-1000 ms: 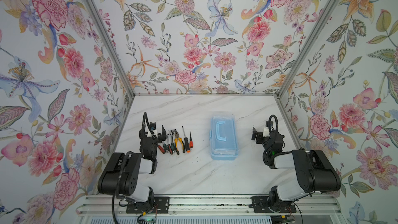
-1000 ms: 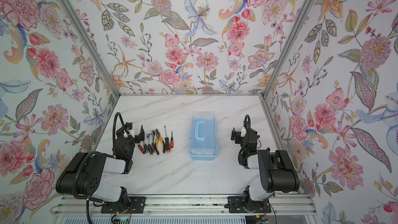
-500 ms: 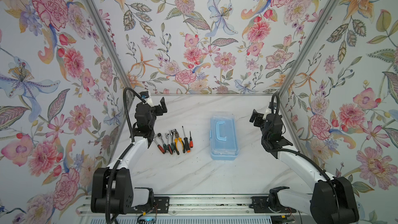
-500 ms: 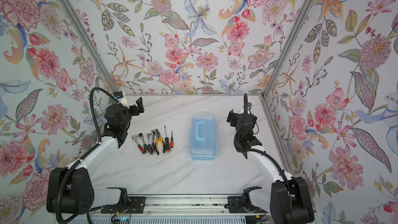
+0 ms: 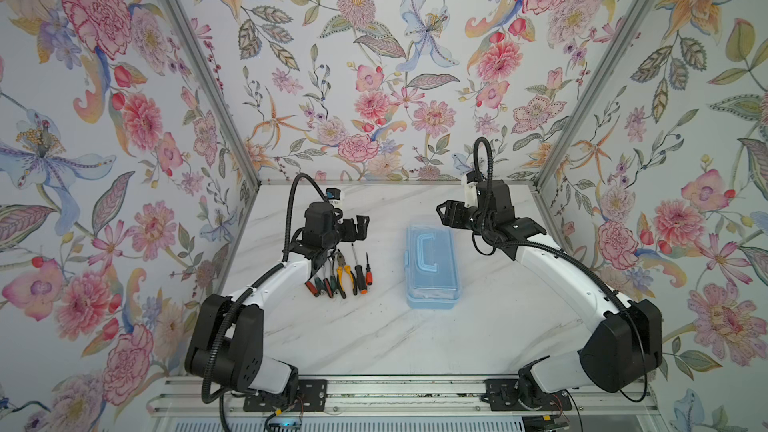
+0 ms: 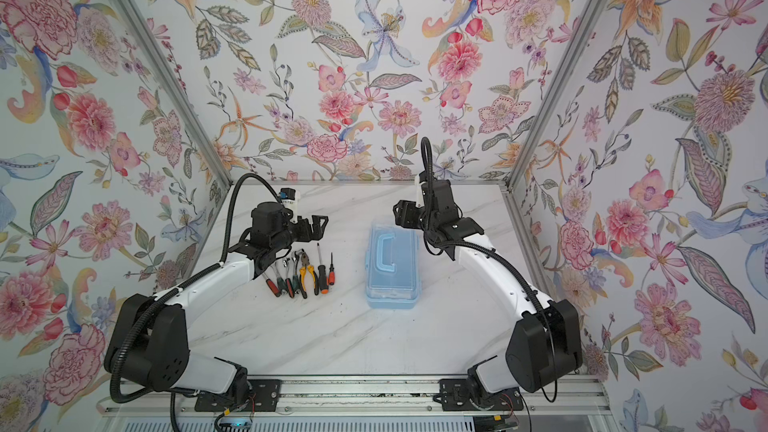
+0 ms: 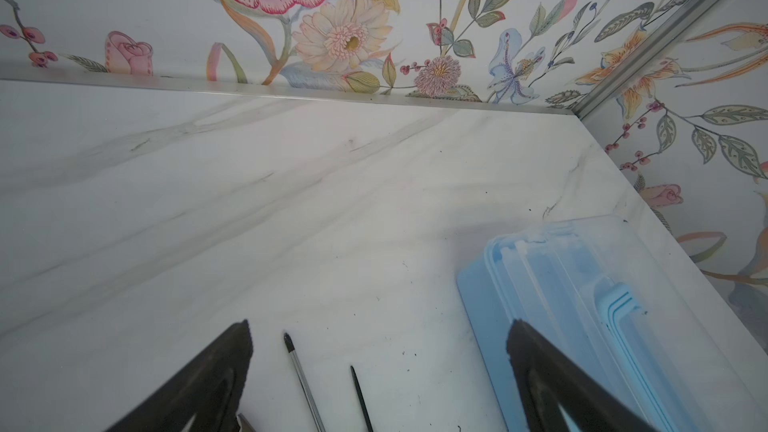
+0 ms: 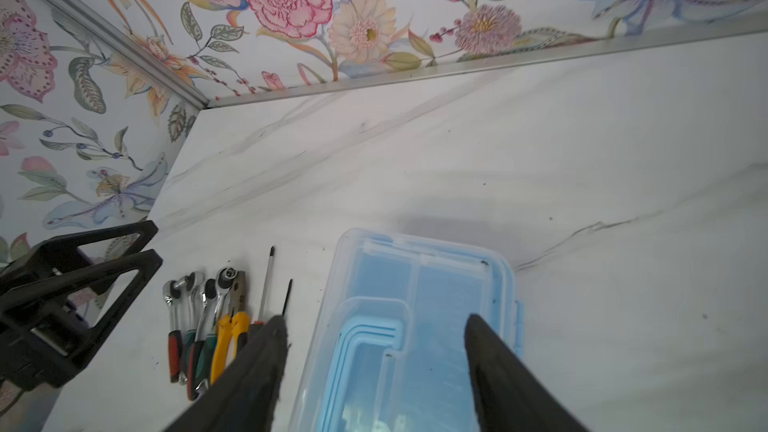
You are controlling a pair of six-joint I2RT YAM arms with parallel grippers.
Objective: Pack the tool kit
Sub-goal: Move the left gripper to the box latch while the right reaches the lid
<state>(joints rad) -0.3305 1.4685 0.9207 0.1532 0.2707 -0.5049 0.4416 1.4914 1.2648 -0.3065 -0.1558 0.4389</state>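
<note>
A translucent blue tool box [image 5: 432,263] [image 6: 392,268] lies in the middle of the marble table, lid down and handle flat on top. To its left is a row of tools [image 5: 340,274] [image 6: 299,272]: ratchets, yellow-handled pliers [image 8: 228,334] and two screwdrivers [image 7: 303,380]. My left gripper [image 5: 364,227] [image 7: 380,326] hovers open over the tools' far tips, holding nothing. My right gripper [image 5: 444,214] [image 8: 376,321] hangs open above the far end of the box [image 8: 415,326], its jaws apart and nothing between them.
Floral walls close the table at the back and on both sides, with a metal strip [image 7: 291,91] along the back edge. Bare marble [image 5: 374,334] lies in front of the box and tools. The left gripper [image 8: 149,243] shows in the right wrist view.
Both arms have lifted from their folded rest at the front and reached forward. The left gripper now stands over the tools and the right over the box.
</note>
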